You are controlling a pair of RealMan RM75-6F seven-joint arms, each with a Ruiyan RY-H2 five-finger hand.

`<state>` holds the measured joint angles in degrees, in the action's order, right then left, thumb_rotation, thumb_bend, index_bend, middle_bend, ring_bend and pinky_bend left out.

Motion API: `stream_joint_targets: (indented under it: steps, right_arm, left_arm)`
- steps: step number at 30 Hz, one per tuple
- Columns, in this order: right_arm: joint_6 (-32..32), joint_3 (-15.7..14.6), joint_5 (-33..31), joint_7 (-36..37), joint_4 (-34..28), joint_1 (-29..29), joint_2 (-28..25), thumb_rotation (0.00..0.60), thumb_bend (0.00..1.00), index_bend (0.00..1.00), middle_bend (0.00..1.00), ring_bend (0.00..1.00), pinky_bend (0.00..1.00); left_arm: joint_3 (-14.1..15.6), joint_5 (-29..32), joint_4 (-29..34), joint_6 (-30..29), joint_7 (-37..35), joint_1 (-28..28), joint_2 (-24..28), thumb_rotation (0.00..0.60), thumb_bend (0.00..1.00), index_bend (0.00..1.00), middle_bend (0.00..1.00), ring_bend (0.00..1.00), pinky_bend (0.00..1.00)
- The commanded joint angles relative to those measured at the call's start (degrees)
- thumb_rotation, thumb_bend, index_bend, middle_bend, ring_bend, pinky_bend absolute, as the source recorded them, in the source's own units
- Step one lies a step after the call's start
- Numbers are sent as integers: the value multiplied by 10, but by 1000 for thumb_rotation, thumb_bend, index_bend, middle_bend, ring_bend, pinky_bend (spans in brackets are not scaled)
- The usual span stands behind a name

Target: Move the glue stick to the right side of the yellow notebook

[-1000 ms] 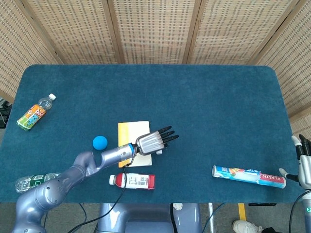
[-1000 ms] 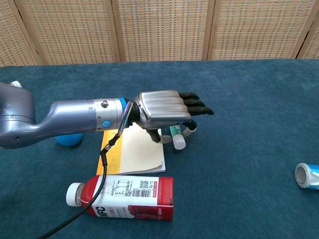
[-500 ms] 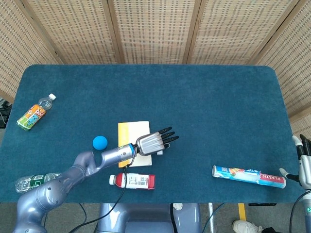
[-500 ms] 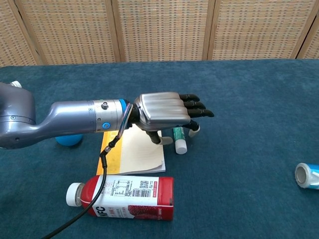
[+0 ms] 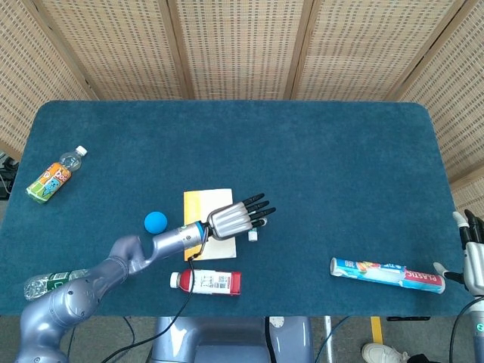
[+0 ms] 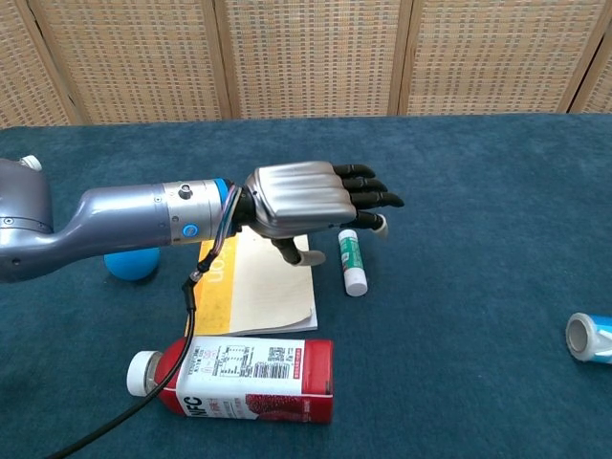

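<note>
The glue stick [image 6: 351, 261], green with a white cap, lies flat on the blue table just right of the yellow notebook [image 6: 253, 290]; in the head view the glue stick [image 5: 252, 235] shows beside the notebook [image 5: 206, 206]. My left hand [image 6: 311, 196] hovers above and a little left of the stick, fingers stretched out and apart, holding nothing; the head view shows the same left hand [image 5: 237, 217] over the notebook's right edge. My right hand [image 5: 470, 261] sits at the far right edge, fingers apart and empty.
A red juice bottle [image 6: 239, 379] lies in front of the notebook. A blue ball [image 5: 156, 221] sits to its left. A long tube [image 5: 386, 274] lies at the right. Two bottles, an orange-labelled one [image 5: 51, 178] and a clear one [image 5: 50, 282], lie at the left side.
My left hand let go of the glue stick, rose and drew back to the left. The stick now lies free on the table right of the notebook.
</note>
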<state>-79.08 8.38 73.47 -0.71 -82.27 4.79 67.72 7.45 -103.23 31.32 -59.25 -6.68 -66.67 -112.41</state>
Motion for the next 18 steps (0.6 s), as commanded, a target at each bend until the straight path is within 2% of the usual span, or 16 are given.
stream_joint_targets:
  steps: [1,7,12,13,18]
  right_arm:
    - [-1,0,1,0,-1,0,-1,600,0,66,0,0,0]
    - [-2,-3,8,3,-4,0,-1,600,0,66,0,0,0]
    - [-2,-4,13,7,-7,0,-3,600,0,66,0,0,0]
    - [-2,-5,15,8,-8,1,-3,600,0,66,0,0,0]
    - [-8,-7,23,9,-14,-1,-4,600,0,66,0,0,0]
  left_arm:
    - [-12,12,19,-19,-2,10,17,600,380,183,0,0,0]
    - [-50,50,95,-76,14,47,72,600,363,167,0,0,0]
    - [-88,107,255,-133,130,115,155,600,348,101,0,0,0]
    - [-95,124,304,-148,166,136,178,600,347,93,0,0,0]
    - [-100,201,501,-199,276,228,261,600,336,16,0,0,0]
